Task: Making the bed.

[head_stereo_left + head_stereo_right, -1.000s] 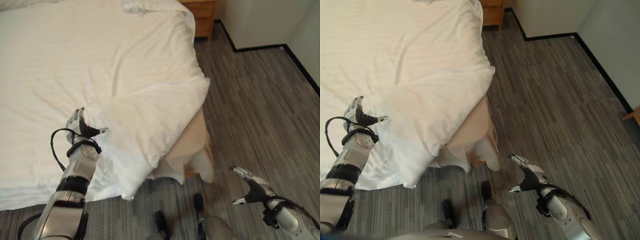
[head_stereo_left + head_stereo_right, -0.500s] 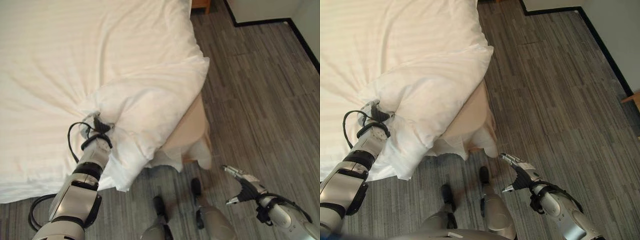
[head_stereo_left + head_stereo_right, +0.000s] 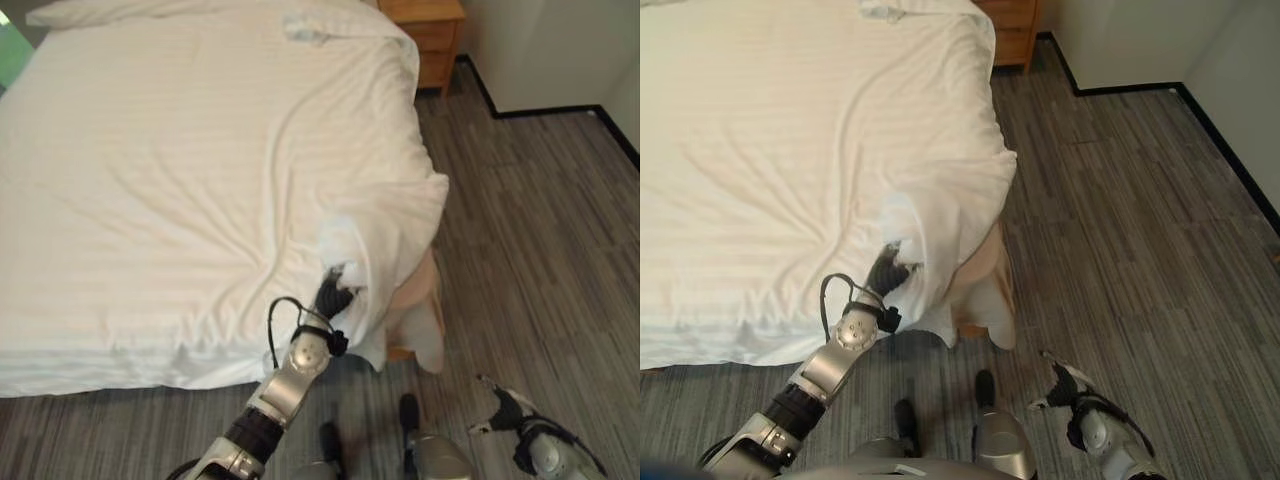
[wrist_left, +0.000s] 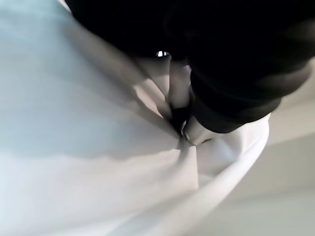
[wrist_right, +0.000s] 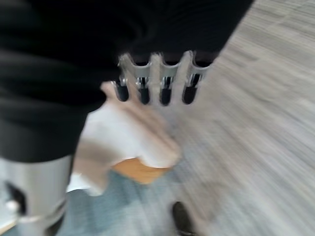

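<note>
One wide bed (image 3: 60, 375) with a tan mattress is taking up most of the head views, and one large white striped duvet (image 3: 180, 170) is lying across nearly all of it, rumpled into long creases running toward the near right corner. At that corner the duvet is bunching into a raised fold and hanging over the edge, leaving a patch of the tan mattress side (image 3: 412, 300) and a bit of white sheet showing below it. The grey wood-patterned floor (image 3: 540, 230) is stretching away to the right of the bed, bordered by a dark skirting line along a pale wall. One white pillow (image 3: 330, 18) is lying at the far end of the bed, cut off by the top of the view, and one orange-brown wooden nightstand (image 3: 432, 35) is standing just beside that far corner, also partly cut off.

The left hand (image 3: 331, 297) is reaching into the bunched fold at the near corner; its wrist view is showing the fingers (image 4: 178, 93) pinching a gathered pleat of the white cloth. The right hand (image 3: 500, 408) is hanging low over the floor, well apart from the bed, its fingers (image 5: 166, 84) lying straight in a row, touching nothing.
</note>
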### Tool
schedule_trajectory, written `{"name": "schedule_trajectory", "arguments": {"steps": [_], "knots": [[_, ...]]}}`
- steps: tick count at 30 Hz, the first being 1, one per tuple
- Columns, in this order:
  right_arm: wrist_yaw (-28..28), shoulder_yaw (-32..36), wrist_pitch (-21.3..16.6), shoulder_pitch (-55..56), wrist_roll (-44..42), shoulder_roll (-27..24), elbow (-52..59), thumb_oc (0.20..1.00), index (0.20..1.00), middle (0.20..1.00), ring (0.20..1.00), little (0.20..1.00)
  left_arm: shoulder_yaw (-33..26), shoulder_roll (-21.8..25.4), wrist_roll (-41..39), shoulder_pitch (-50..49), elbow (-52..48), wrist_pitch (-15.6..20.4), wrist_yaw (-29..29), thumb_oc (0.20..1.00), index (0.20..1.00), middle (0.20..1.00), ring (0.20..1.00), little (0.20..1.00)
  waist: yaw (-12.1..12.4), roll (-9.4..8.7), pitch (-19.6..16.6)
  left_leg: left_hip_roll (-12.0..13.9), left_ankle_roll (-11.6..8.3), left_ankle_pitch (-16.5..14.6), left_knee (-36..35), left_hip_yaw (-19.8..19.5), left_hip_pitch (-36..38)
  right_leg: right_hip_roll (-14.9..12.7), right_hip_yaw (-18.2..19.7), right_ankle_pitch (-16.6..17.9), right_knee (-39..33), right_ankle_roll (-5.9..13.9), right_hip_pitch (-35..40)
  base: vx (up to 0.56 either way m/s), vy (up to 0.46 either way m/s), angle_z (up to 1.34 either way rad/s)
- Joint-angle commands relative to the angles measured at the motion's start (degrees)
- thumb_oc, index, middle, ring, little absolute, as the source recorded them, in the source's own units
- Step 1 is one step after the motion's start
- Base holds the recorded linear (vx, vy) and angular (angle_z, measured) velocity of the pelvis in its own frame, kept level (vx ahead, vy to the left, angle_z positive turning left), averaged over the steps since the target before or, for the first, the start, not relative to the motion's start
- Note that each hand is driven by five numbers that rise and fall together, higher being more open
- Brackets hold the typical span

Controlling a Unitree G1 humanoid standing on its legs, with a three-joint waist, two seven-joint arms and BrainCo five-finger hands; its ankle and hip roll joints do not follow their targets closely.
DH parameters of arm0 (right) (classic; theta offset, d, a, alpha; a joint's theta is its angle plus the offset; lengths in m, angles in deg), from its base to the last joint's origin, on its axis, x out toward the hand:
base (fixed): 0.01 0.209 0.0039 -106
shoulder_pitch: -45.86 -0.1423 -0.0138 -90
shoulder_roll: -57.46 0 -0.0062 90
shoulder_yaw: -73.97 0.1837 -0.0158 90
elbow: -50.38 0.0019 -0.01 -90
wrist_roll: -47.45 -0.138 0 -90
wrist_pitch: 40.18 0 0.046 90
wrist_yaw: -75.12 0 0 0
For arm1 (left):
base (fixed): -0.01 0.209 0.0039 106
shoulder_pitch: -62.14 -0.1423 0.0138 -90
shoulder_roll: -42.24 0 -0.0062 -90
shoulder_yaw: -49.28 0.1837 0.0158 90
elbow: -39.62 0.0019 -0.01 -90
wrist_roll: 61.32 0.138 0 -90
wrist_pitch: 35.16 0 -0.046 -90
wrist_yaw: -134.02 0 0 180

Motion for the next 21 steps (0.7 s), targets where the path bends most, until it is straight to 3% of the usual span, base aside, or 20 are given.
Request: {"name": "schedule_trajectory", "arguments": {"steps": [1, 2, 3, 5, 6, 10, 16, 21], "knots": [[-2.7, 0.2, 2.8, 1.3, -8.1, 2.4, -9.0, 1.000, 1.000, 1.000, 1.000, 1.000, 4.7, -1.3, -4.1, 2.1, 0.1, 4.5, 6.1, 0.200, 0.200, 0.200, 0.200, 0.200, -0.7, -2.05, -4.0, 1.5, -1.52, -1.7, 0.6, -1.0, 2.0, -5.3, 0.8, -4.6, 0.8, 4.98, 4.3, -0.04, 0.014, -0.06], [-2.7, 0.2, 2.8, 1.2, -8.1, 2.4, -9.1, 1.000, 1.000, 1.000, 1.000, 1.000, 4.7, -1.3, -4.1, 2.2, 0.2, 4.5, 6.1, 0.200, 0.200, 0.200, 0.200, 0.200, -0.7, -2.09, -4.1, 1.5, -1.52, -1.6, 0.6, -1.0, 1.8, -5.3, 0.8, -4.5, 0.8, 4.95, 4.1, -0.05, 0.024, -0.11], [-2.8, 3.4, 4.7, 0.7, -13.4, 4.9, -18.2, 1.000, 1.000, 1.000, 1.000, 1.000, 9.4, -1.4, -4.9, 2.8, 0.8, 4.2, 10.1, 0.401, 0.401, 0.401, 0.401, 0.401, -1.3, -1.82, -4.1, 1.3, -1.13, -2.4, 0.6, -0.6, 3.1, -5.4, 1.3, -4.7, 0.8, 5.06, 4.8, -0.06, 0.022, -0.13], [-3.2, 4.7, 5.4, 0.5, -14.7, 5.3, -20.4, 1.000, 1.000, 1.000, 1.000, 1.000, 10.9, -1.7, -5.4, 3.3, 1.2, 4.2, 11.4, 0.583, 0.583, 0.583, 0.583, 0.583, -1.6, -1.67, -4.2, 1.2, -1.00, -2.4, 0.6, -0.4, 3.2, -5.5, 1.7, -4.5, 0.8, 5.09, 4.7, -0.04, 0.017, -0.16], [-3.3, 6.3, 5.9, 0.6, -16.1, 5.4, -22.4, 1.000, 1.000, 1.000, 1.000, 1.000, 12.2, -1.9, -6.1, 3.5, 1.0, 4.2, 12.9, 1.000, 1.000, 1.000, 1.000, 1.000, -1.9, -1.48, -4.2, 1.2, -0.85, -2.6, 0.6, -0.1, 3.6, -5.6, 2.0, -4.5, 0.8, 5.11, 4.9, -0.03, 0.029, -0.22], [-4.4, 12.7, 7.9, 0.6, -19.3, 2.7, -28.6, 1.000, 1.000, 1.000, 1.000, 1.000, 20.8, -5.0, -12.8, 4.8, 2.2, 3.3, 20.7, 1.000, 1.000, 1.000, 1.000, 1.000, -5.0, 0.07, -3.2, 0.8, -0.11, -4.1, 0.6, 2.0, 6.2, -5.8, 4.7, -4.6, 0.8, 5.37, 5.3, -0.03, 0.042, -0.25], [-5.2, 16.9, 8.0, -0.5, -18.4, -3.7, -30.5, 1.000, 1.000, 1.000, 1.000, 1.000, 27.9, -7.2, -22.0, 7.7, -1.1, 2.4, 27.5, 1.000, 1.000, 1.000, 1.000, 1.000, -7.8, 1.47, -2.5, 0.5, 0.45, -4.7, 0.6, 4.5, 7.8, -5.9, 8.1, -4.0, 0.8, 5.59, 4.7, -0.02, 0.022, -0.32], [-5.4, 17.7, 7.6, -1.5, -17.6, -7.6, -30.1, 1.000, 1.000, 1.000, 1.000, 1.000, 29.0, -7.6, -27.5, 10.0, -4.9, 2.6, 28.6, 1.000, 1.000, 1.000, 1.000, 1.000, -8.0, 1.46, -2.6, 0.6, 0.53, -4.7, 0.6, 5.0, 8.3, -5.8, 8.5, -4.0, 0.8, 5.63, 4.9, -0.02, -0.018, -0.25]]}}
